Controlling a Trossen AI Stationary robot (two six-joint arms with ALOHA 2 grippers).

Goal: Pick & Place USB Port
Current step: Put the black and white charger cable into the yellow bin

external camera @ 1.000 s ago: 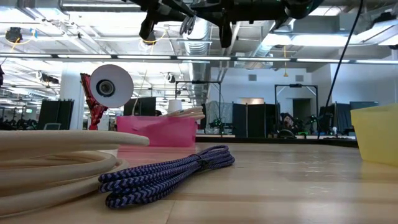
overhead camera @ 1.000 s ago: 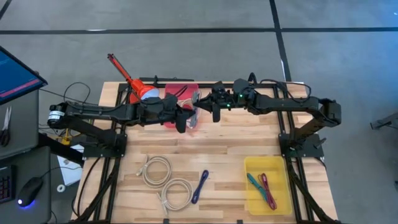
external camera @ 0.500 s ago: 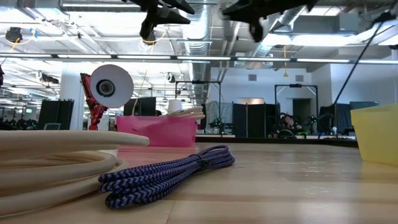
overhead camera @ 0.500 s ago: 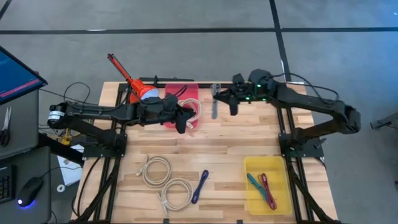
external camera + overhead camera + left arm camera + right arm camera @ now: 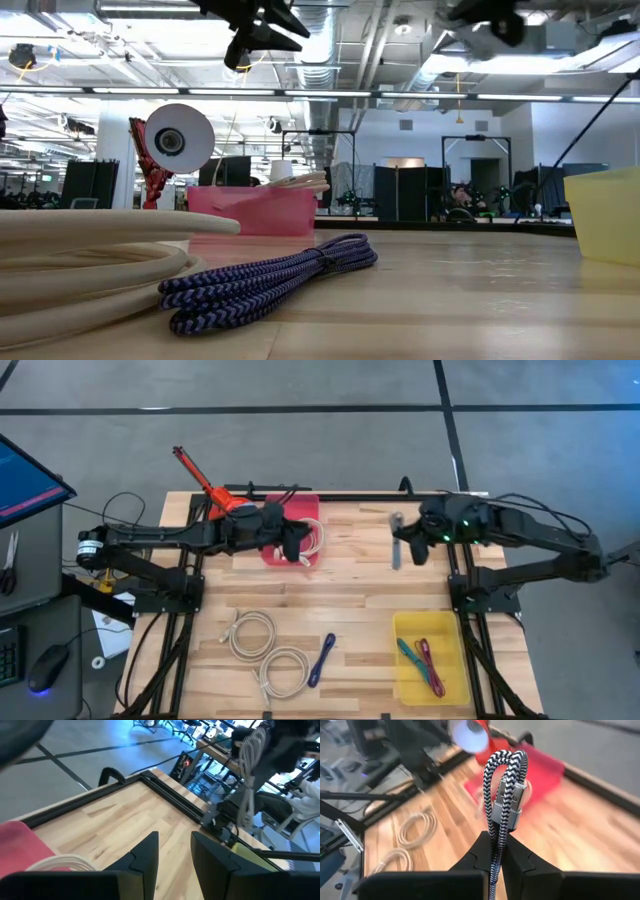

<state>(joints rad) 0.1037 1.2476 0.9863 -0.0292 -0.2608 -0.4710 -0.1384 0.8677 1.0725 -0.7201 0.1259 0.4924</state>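
My right gripper (image 5: 495,851) is shut on a black-and-white braided USB cable (image 5: 504,790), folded into a bundle with silver plugs. In the high view the cable (image 5: 396,542) hangs over the table's far right part, with my right gripper (image 5: 407,546) beside it. My left gripper (image 5: 298,546) stands open above the pink bin (image 5: 288,510), its fingers (image 5: 145,854) apart with nothing between them. The pink bin holds white cable coils (image 5: 312,538). My right gripper pinches the folded cable bundle between its two fingers, on the strands just below the silver plugs (image 5: 496,834). The fingers come slanting down from the table's right side. The looped end and plugs (image 5: 511,800) stick out past the fingertips, and the bundle is lifted clear of the table.
A yellow bin (image 5: 405,660) with coloured cables sits at the near right. Two white cable coils (image 5: 250,632) and a purple braided cable (image 5: 322,657) lie near the front. A red desk lamp with a white inside to its shade stands by the pink bin.
My right gripper has drawn away from my left gripper at the pink bin, going toward the table's right edge, and has tipped. The braided cable has gone with it, clear of the table. My left gripper has stayed over the bin.
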